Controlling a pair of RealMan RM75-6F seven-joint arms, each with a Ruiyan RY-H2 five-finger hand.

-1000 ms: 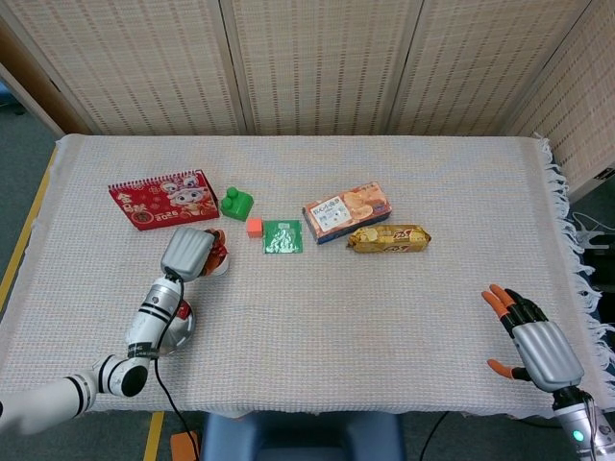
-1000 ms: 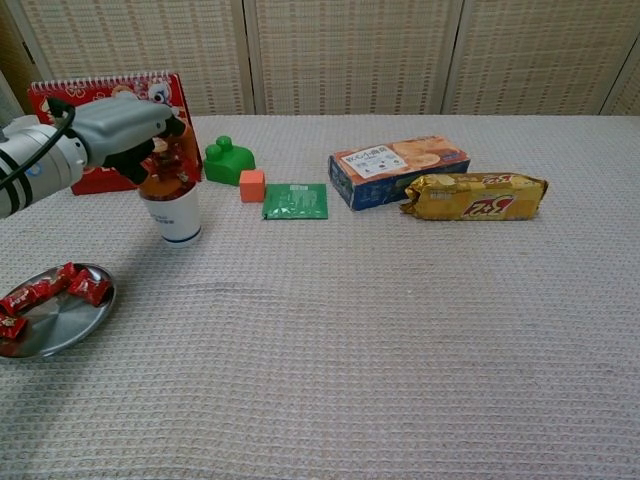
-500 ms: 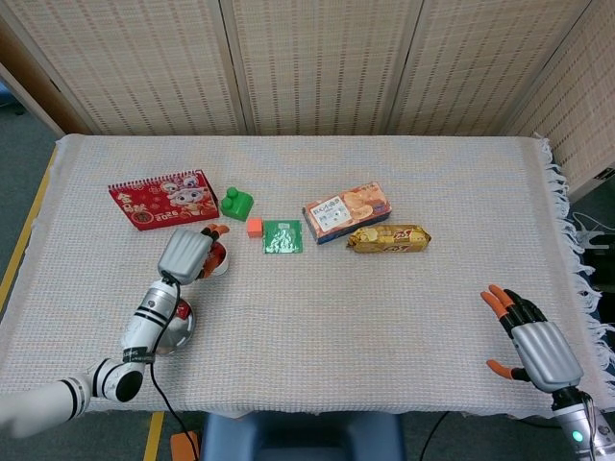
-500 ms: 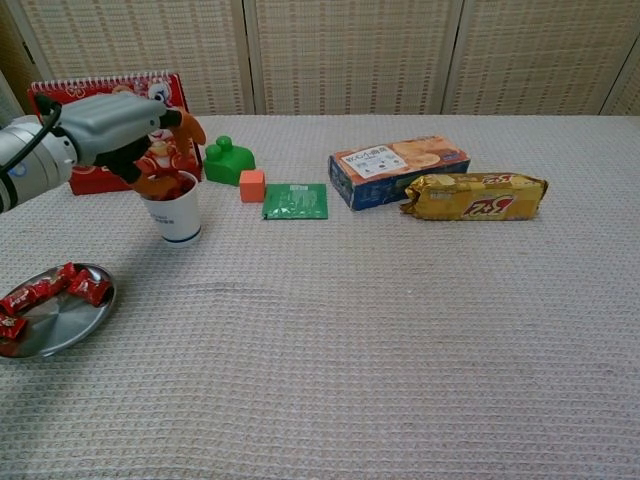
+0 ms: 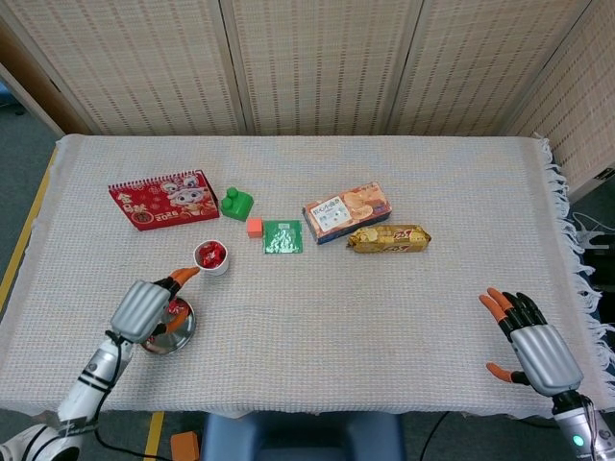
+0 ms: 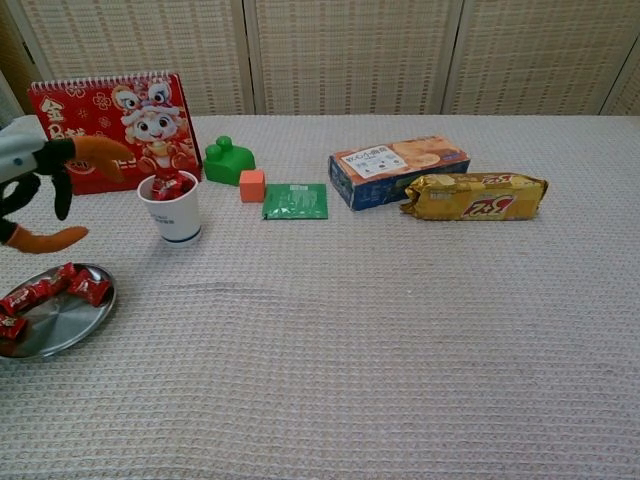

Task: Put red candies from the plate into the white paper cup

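The white paper cup (image 5: 211,257) (image 6: 171,208) stands upright with red candies showing at its mouth. A metal plate (image 5: 178,329) (image 6: 55,325) near the left front holds several red candies (image 6: 50,288). My left hand (image 5: 144,309) (image 6: 40,190) hovers over the plate, fingers spread, holding nothing, a short way from the cup. In the head view the hand hides part of the plate. My right hand (image 5: 533,346) hovers open near the front right edge, far from both; the chest view does not show it.
Behind the cup stand a red calendar (image 6: 105,125), a green block (image 6: 228,160), a small orange cube (image 6: 252,185) and a green sachet (image 6: 296,201). A biscuit box (image 6: 398,170) and a gold biscuit packet (image 6: 475,195) lie at centre right.
My left hand let go of a candy over the cup, then drew back toward me and now hangs open above the plate. The right hand stayed put.
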